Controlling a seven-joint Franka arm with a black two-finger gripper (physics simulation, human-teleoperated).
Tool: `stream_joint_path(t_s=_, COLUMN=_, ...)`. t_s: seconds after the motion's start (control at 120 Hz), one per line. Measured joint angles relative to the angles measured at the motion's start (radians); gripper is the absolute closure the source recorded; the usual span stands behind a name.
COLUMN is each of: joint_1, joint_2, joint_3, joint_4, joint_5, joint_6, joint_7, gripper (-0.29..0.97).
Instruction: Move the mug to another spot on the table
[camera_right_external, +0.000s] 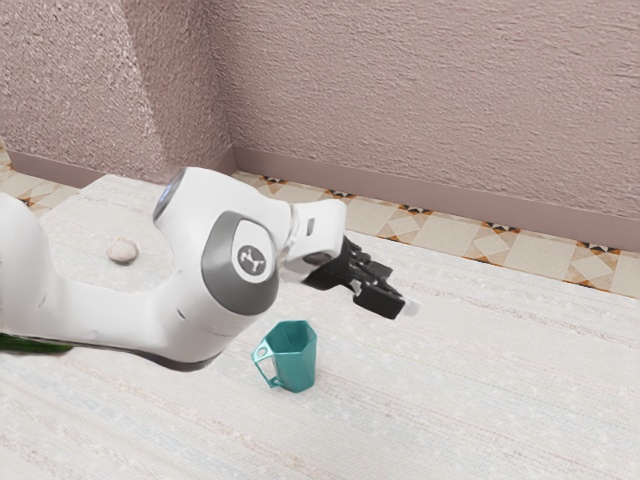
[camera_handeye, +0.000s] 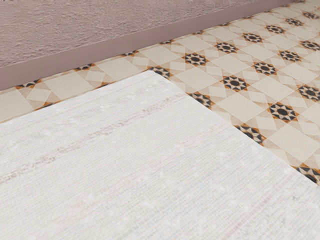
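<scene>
The teal mug stands upright on the pale desk, handle toward the exterior view's left, just below the arm's bulky elbow. The black tool hangs in the air up and to the exterior view's right of the mug, apart from it. Seen side-on, I cannot tell whether it is spread or pressed together. A small pale lump, perhaps a shell, lies near the desk's far edge. A dark green sliver pokes out beneath the arm, mostly hidden. The wrist view takes in a desk corner, patterned tiled floor and wall.
</scene>
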Motion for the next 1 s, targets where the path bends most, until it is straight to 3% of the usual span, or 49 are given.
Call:
stream_joint_path(t_s=0.217, joint_1=-0.008, joint_2=0.038, joint_3=-0.039, joint_4=0.055, joint_5=0.033, joint_6=0.018, joint_7=-0.155, gripper=0.00)
stream_joint_path(t_s=0.275, joint_1=0.017, joint_2=0.041, joint_3=-0.034, joint_4=0.088, joint_5=0.077, joint_6=-0.002, joint_7=-0.190, gripper=0.00)
stream_joint_path(t_s=0.342, joint_1=0.112, joint_2=0.008, joint_3=-0.033, joint_4=0.131, joint_5=0.175, joint_6=-0.077, joint_7=-0.226, gripper=0.00)
stream_joint_path(t_s=0.408, joint_1=0.238, joint_2=-0.064, joint_3=-0.032, joint_4=0.184, joint_5=0.316, joint_6=-0.214, joint_7=-0.264, gripper=0.00)
stream_joint_path(t_s=0.492, joint_1=0.300, joint_2=-0.068, joint_3=-0.033, joint_4=0.394, joint_5=0.648, joint_6=-0.498, joint_7=-0.359, gripper=0.00)
stream_joint_path(t_s=0.542, joint_1=0.307, joint_2=-0.042, joint_3=-0.033, joint_4=0.495, joint_5=0.808, joint_6=-0.663, joint_7=-0.420, gripper=0.00)
stream_joint_path(t_s=0.592, joint_1=0.306, joint_2=-0.007, joint_3=-0.020, joint_4=0.586, joint_5=0.921, joint_6=-0.804, joint_7=-0.476, gripper=0.00)
stream_joint_path(t_s=0.65, joint_1=0.302, joint_2=0.023, joint_3=0.028, joint_4=0.649, joint_5=1.007, joint_6=-0.932, joint_7=-0.529, gripper=0.00)
stream_joint_path(t_s=0.817, joint_1=0.332, joint_2=0.045, joint_3=0.184, joint_4=0.681, joint_5=1.109, joint_6=-1.146, joint_7=-0.635, gripper=0.00)
stream_joint_path(t_s=0.917, joint_1=0.322, joint_2=0.104, joint_3=0.235, joint_4=0.707, joint_5=1.131, joint_6=-1.217, joint_7=-0.686, gripper=0.00)
stream_joint_path(t_s=1.0, joint_1=0.371, joint_2=0.098, joint_3=0.244, joint_4=0.715, joint_5=1.145, joint_6=-1.259, joint_7=-0.724, gripper=0.00)
